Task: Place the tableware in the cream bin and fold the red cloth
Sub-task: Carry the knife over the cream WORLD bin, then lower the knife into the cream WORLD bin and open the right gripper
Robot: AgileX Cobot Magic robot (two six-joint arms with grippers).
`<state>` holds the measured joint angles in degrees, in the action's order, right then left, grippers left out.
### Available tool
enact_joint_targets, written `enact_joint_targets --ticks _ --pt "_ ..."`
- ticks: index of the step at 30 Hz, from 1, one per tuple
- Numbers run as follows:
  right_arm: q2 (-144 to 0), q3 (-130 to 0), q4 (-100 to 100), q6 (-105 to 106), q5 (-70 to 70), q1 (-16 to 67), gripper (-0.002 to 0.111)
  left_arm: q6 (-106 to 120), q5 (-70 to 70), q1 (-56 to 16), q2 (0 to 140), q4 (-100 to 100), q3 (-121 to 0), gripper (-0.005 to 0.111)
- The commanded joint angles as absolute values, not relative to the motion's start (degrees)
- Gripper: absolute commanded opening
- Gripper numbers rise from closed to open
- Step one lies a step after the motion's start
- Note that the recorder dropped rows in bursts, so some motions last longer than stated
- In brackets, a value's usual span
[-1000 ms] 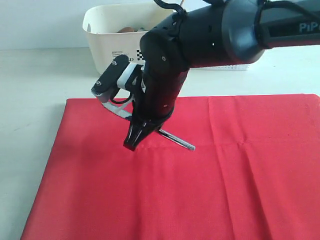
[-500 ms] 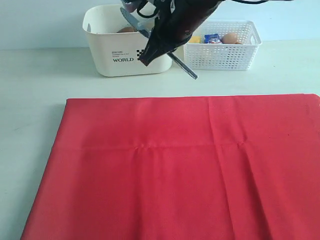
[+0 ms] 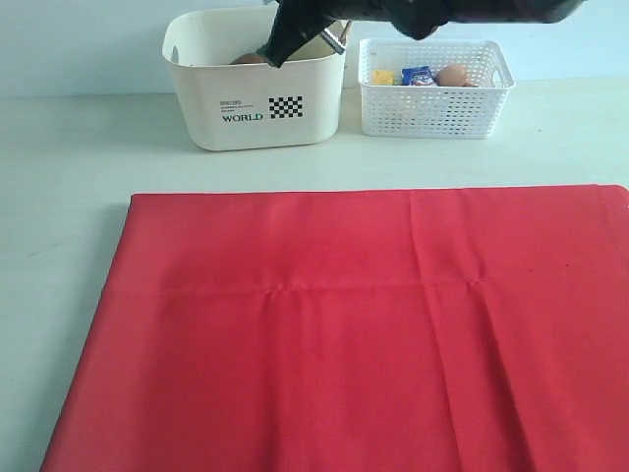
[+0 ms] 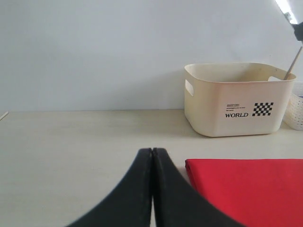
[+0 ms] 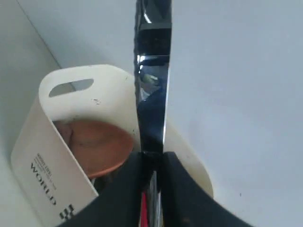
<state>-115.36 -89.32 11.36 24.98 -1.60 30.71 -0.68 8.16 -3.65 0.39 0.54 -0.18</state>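
Observation:
My right gripper (image 5: 152, 158) is shut on the silver table knife (image 5: 152, 85), whose blade sticks out past the fingertips. In the exterior view this gripper (image 3: 269, 55) hangs over the cream bin (image 3: 251, 98), just above its rim. The round brown plate (image 5: 97, 146) lies inside the bin. A thin wooden stick (image 4: 293, 61) leans out of the bin (image 4: 236, 101). The red cloth (image 3: 344, 334) lies spread flat on the table with a few soft creases. My left gripper (image 4: 152, 151) is shut and empty, well above the table beside the cloth's corner (image 4: 199, 165).
A white lattice basket (image 3: 437, 93) with toy foods stands to the right of the cream bin. Bare table (image 3: 59, 197) runs along the cloth's left side and between the cloth and the bins.
My right gripper has lifted the knife off the red cloth and carried it back and up to the cream bin. The cloth now lies bare.

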Motion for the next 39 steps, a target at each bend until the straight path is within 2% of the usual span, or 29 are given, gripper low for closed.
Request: enact_joint_targets --ticks 1,13,30,32,36,39 --pt "-120.39 -92.17 11.52 31.49 -11.65 29.77 0.000 -0.83 8.04 -4.11 0.00 1.24 0.00 0.001" --pt "-128.86 -102.84 11.23 31.26 -10.04 26.66 0.000 -0.83 8.04 -4.11 0.00 1.24 0.00 0.001" --pt "-129.95 -103.67 11.97 31.39 -9.62 26.34 0.001 -0.83 8.04 -4.11 0.00 1.24 0.00 0.001" --pt "-129.95 -103.67 11.97 31.39 -9.73 26.34 0.005 -0.83 8.04 -4.11 0.00 1.24 0.00 0.001" --pt "-129.95 -103.67 11.97 31.39 -9.99 26.34 0.021 -0.83 8.04 -4.11 0.00 1.24 0.00 0.001" --pt "-129.95 -103.67 11.97 31.21 -9.99 26.34 0.047 -0.83 8.04 -4.11 0.00 1.24 0.00 0.001"
